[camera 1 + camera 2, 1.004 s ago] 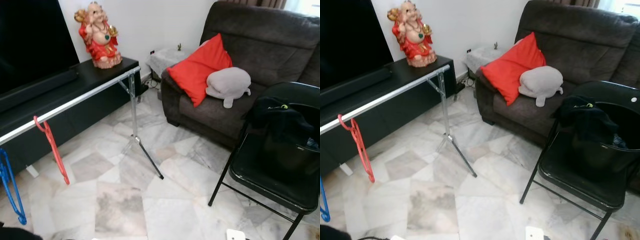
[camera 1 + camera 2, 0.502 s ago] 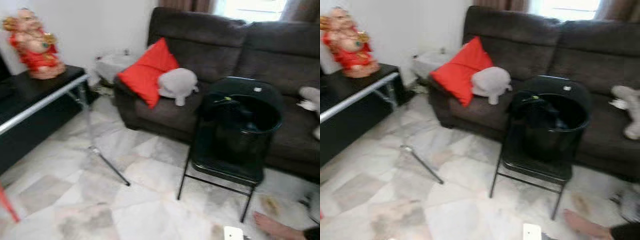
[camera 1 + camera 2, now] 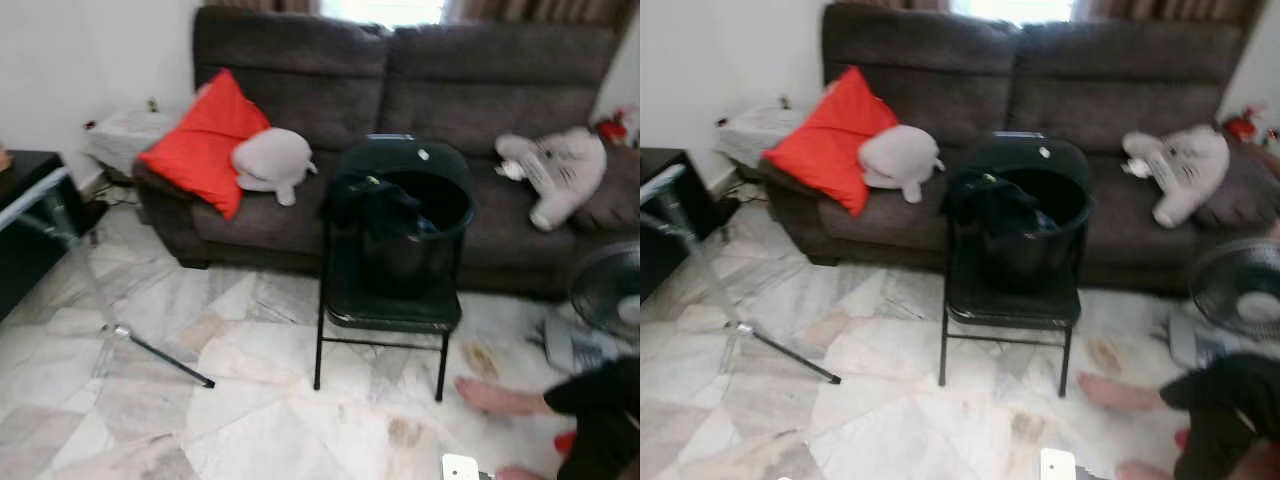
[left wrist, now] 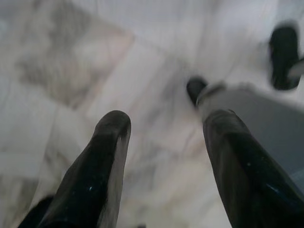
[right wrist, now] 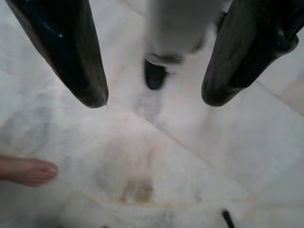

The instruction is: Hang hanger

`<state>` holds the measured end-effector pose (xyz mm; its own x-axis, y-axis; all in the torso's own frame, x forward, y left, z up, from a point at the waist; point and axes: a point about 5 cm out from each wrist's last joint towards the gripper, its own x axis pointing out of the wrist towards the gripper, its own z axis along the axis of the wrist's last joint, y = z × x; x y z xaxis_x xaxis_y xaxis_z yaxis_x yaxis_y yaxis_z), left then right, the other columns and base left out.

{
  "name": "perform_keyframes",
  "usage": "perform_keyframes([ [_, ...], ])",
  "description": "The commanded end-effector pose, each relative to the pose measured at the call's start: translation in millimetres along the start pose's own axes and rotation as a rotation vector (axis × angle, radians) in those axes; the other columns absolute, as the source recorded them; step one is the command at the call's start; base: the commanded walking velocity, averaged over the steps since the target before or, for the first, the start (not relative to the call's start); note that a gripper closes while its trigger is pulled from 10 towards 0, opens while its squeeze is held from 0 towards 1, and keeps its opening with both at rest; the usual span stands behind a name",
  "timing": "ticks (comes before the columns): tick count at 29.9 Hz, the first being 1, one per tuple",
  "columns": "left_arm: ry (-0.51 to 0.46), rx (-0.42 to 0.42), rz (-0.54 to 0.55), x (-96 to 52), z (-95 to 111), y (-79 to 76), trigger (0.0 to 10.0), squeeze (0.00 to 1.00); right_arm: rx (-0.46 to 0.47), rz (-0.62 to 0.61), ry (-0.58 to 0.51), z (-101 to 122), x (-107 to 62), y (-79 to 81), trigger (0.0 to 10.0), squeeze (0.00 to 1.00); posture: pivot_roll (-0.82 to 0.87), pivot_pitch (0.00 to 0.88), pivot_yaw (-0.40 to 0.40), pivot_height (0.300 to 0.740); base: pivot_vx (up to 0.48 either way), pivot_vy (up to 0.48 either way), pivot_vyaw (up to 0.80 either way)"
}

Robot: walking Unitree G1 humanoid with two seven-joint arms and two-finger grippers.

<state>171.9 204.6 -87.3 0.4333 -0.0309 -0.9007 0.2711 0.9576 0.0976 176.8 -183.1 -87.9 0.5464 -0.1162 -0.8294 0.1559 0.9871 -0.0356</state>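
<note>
The clothes rack stands at the far left, with the end of its silver rail (image 3: 35,195) and one splayed leg (image 3: 160,358) on the marble floor. A black folding chair (image 3: 385,305) stands mid-room in front of the sofa, carrying a black basket (image 3: 425,215) with dark clothes (image 3: 368,198) draped over its rim. In the left wrist view my left gripper (image 4: 166,121) hangs open over bare floor tiles. In the right wrist view my right gripper (image 5: 154,97) is open too, with nothing between its fingers and floor below it.
A dark sofa (image 3: 300,60) spans the back with a red cushion (image 3: 200,140), a grey plush (image 3: 270,160) and a white plush (image 3: 560,165). A fan (image 3: 605,290) stands at the right. A person's bare foot (image 3: 495,395) rests on the floor beside it.
The camera has swung to the right. The statue and the red and blue hangers have slid out of the picture, and the chair now sits in the middle.
</note>
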Motion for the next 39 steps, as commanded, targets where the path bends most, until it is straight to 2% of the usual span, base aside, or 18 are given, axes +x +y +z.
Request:
perform_keyframes([
  [1,0.033,-0.015,0.004,-1.5,-12.1,2.1,10.0,0.0,0.005,0.013,-0.031,7.8,0.9,4.2,10.0,0.0,0.02,0.012,0.055,0.74,0.0,0.0,0.0],
  [39,0.036,-0.017,-0.007,-1.4,-12.2,1.3,10.0,0.0,-0.004,0.007,-0.037,8.4,0.9,3.6,10.0,0.0,0.02,0.011,0.051,0.74,0.314,0.0,0.0],
])
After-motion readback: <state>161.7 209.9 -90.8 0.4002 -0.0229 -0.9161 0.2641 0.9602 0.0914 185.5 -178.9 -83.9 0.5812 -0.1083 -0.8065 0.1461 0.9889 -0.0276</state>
